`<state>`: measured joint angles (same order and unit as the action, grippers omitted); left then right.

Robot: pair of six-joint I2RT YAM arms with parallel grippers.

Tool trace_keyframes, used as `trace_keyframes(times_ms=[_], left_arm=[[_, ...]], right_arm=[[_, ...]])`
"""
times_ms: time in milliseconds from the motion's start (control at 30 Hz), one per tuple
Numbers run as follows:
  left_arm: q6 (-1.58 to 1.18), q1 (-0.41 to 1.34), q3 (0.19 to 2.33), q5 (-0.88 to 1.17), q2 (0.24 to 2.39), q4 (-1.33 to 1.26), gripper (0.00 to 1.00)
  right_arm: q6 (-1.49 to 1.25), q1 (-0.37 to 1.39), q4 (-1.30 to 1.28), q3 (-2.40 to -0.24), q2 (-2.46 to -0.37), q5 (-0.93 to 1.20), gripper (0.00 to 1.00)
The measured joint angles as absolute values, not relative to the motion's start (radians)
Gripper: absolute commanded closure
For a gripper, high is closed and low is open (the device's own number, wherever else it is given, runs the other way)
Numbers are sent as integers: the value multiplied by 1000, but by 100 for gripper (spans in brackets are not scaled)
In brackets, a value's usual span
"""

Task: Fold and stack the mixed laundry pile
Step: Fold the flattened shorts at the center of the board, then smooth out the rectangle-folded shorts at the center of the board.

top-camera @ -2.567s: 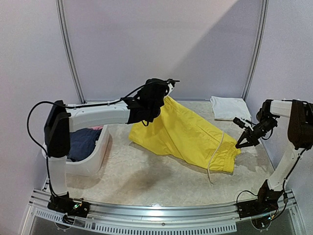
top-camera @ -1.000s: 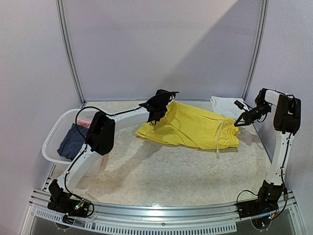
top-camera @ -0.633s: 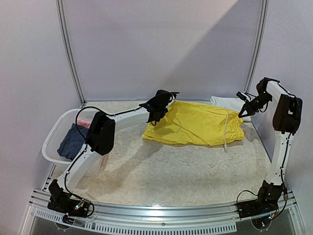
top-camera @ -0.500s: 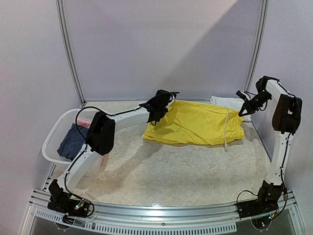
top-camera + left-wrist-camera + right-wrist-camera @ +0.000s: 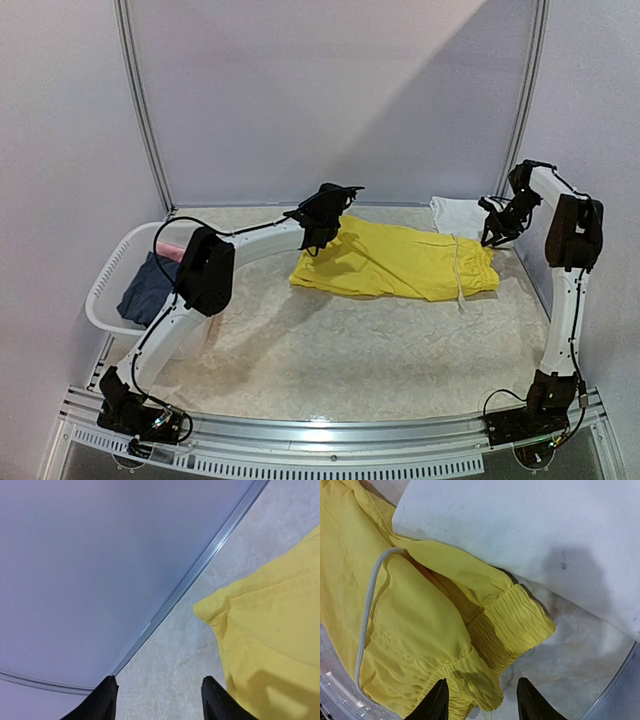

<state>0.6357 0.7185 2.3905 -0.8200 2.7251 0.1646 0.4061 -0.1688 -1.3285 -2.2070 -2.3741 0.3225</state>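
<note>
Quick look at our laundry setup: the shorts [image 5: 395, 262] are lying spread out on the desk [image 5: 330, 350], toward the far side, with the long axis running left to right. The elastic waist points right and the leg end points left, and the drawstring [image 5: 458, 278] trails across the waist end toward the near edge. The left claw [image 5: 325, 215] is over the far left corner of the shorts. From the left wrist view its fingers [image 5: 106, 702] are well apart with only bare desk between them, and the yellow corner sits just beside the right finger. We can't tell whether that finger touches the cloth. The right claw [image 5: 492, 232] is at the waist end. Its fingers [image 5: 436, 702] are apart too, nothing pinched, with the gathered waistband right under them. The folded tee [image 5: 462, 213] sits in the far right corner of the desk, its edge touching the far side of the waistband. Over on the left, the basket [image 5: 105, 290] holds a navy piece [image 5: 150, 290] and a bit of pink [image 5: 172, 250].
</note>
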Motion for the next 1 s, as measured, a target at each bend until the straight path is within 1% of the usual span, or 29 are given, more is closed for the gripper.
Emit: trace_keyframes(times_ms=[100, 167, 333, 433, 567, 733, 900, 1000], left_arm=[[620, 720, 2313, -840, 2672, 177, 30], [599, 728, 2239, -855, 2604, 192, 26], [505, 752, 2143, -847, 2427, 276, 25], [368, 774, 2141, -770, 2329, 385, 31], [189, 790, 2092, -568, 2221, 482, 36], [34, 788, 1994, -348, 2202, 504, 48], [-96, 754, 1975, -175, 2292, 509, 48], [-163, 721, 1968, -104, 2347, 506, 48]], right_arm=[[384, -170, -1288, -2112, -2290, 322, 52], [378, -170, -1261, -2016, -2189, 327, 51], [426, -169, -1209, -1824, -1974, 366, 49], [485, -168, -1195, -1730, -1912, 382, 47], [572, -164, -1192, -1631, -1926, 400, 43], [640, -145, -1178, -1550, -1951, 398, 41], [660, -134, -1150, -1541, -1979, 394, 39], [659, -134, -1134, -1541, -2014, 385, 40]])
